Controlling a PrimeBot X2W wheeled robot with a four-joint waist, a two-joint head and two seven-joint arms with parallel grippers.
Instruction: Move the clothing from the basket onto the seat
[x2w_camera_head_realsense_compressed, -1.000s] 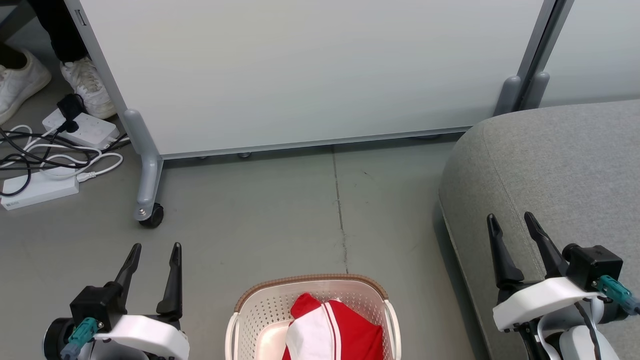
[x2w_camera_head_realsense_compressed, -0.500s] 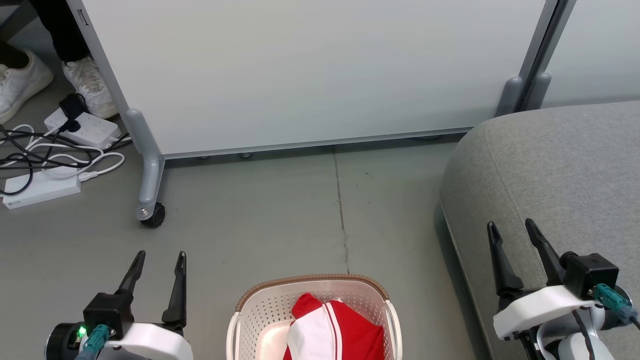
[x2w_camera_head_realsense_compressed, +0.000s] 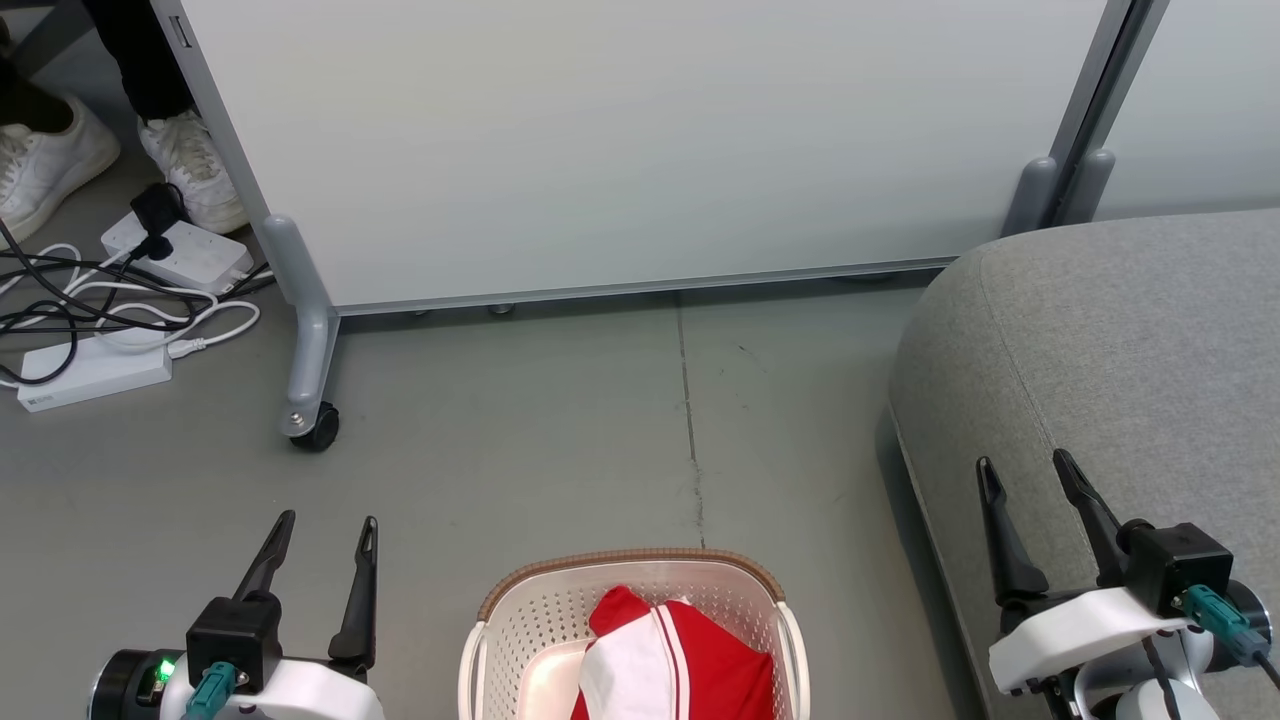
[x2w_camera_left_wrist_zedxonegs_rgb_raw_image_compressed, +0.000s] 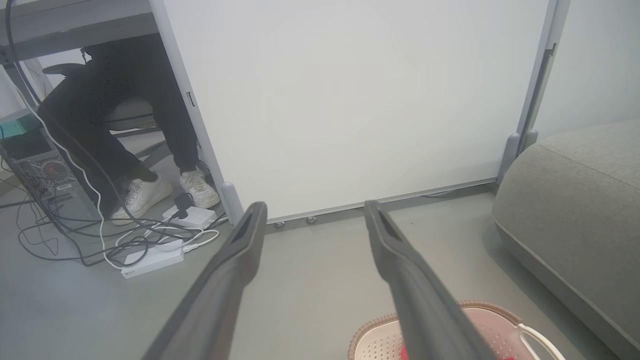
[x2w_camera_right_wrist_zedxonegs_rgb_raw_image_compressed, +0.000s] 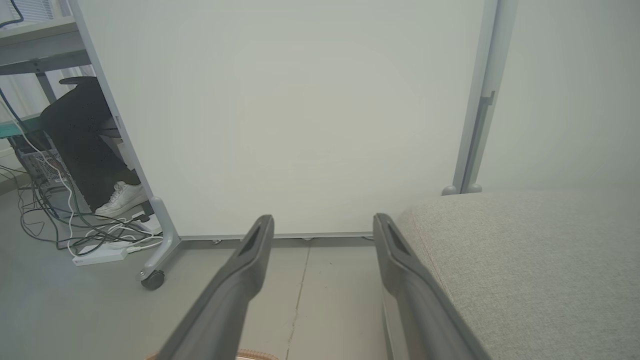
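Note:
The cream basket (x2w_camera_head_realsense_compressed: 628, 557) with a brown rim stands on the floor at the bottom middle of the head view. Red clothing (x2w_camera_head_realsense_compressed: 700, 660) with a white panel and thin stripes lies inside it. The grey seat (x2w_camera_head_realsense_compressed: 1130, 330) fills the right side. My left gripper (x2w_camera_head_realsense_compressed: 329, 518) is open and empty over bare floor, left of the basket. My right gripper (x2w_camera_head_realsense_compressed: 1022, 459) is open and empty near the seat's left edge. In the left wrist view, the left gripper (x2w_camera_left_wrist_zedxonegs_rgb_raw_image_compressed: 315, 204) points at the panel, with the basket (x2w_camera_left_wrist_zedxonegs_rgb_raw_image_compressed: 372, 330) at lower right. Beside the open right gripper (x2w_camera_right_wrist_zedxonegs_rgb_raw_image_compressed: 324, 217) lies the seat (x2w_camera_right_wrist_zedxonegs_rgb_raw_image_compressed: 525, 260).
A white partition panel (x2w_camera_head_realsense_compressed: 640, 140) on grey legs with a castor (x2w_camera_head_realsense_compressed: 315, 435) stands behind the floor area. Power strips and tangled cables (x2w_camera_head_realsense_compressed: 100, 330) lie at the far left. A person's white shoes (x2w_camera_head_realsense_compressed: 190, 170) rest beside them. Grey floor (x2w_camera_head_realsense_compressed: 560, 440) separates basket and panel.
The head camera has shifted slightly, sliding the scene to the right. Both grippers have sunk a little toward the bottom edge and stay open. The clothing has not moved.

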